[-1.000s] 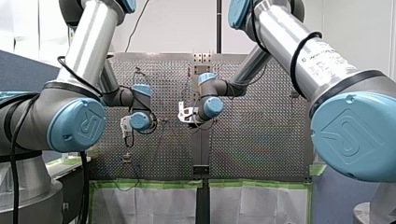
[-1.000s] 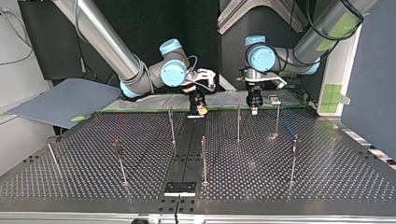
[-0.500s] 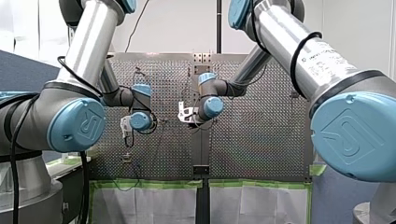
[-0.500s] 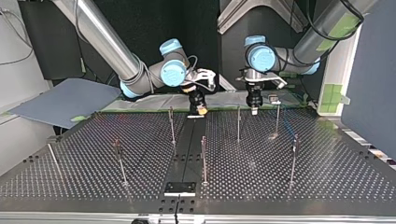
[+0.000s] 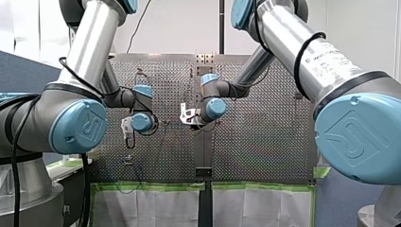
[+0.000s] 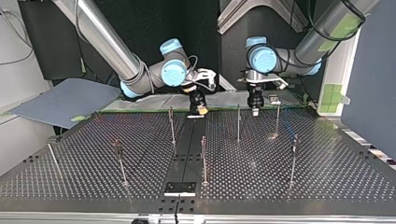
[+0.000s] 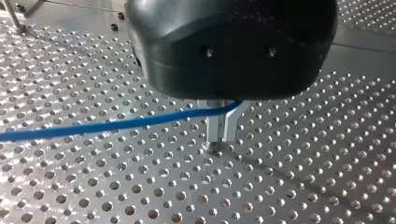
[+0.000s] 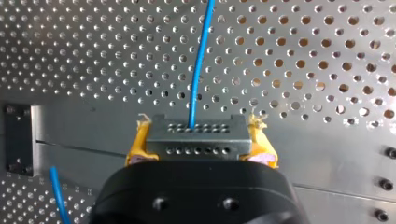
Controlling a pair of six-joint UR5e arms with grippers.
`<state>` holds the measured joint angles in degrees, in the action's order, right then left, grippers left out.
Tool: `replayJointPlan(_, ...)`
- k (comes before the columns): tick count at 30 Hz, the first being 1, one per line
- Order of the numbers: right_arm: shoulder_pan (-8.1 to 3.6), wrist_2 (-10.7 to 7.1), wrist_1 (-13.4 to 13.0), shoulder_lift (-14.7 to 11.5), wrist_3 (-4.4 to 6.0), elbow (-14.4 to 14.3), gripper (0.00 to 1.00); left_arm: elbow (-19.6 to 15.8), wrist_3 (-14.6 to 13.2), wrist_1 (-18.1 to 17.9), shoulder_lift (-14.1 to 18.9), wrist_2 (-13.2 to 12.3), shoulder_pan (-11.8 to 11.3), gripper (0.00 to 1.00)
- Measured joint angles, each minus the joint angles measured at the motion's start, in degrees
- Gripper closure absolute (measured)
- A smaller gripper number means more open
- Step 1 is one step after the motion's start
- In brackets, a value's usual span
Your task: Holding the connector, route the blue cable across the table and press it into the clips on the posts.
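Right wrist view: my right claw (image 8: 201,140), yellow-padded, pinches the grey connector (image 8: 196,136). The blue cable (image 8: 198,60) leaves the connector and runs ahead over the perforated metal tabletop (image 8: 327,70). My left claw (image 7: 223,128) pinches that cable just above the holes. Thin posts (image 6: 238,123) stand about the tabletop, with a grey-blue board (image 6: 65,100) and a dark backdrop (image 6: 201,28) beyond.
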<state>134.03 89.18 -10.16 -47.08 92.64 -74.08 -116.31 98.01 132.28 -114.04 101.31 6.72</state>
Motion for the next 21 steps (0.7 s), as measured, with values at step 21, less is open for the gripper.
replayJointPlan(21,-0.06,0.04,0.0,0.0,0.00,0.0,1.00,-0.3,0.1,-0.1,0.0,0.3,0.8,1.00)
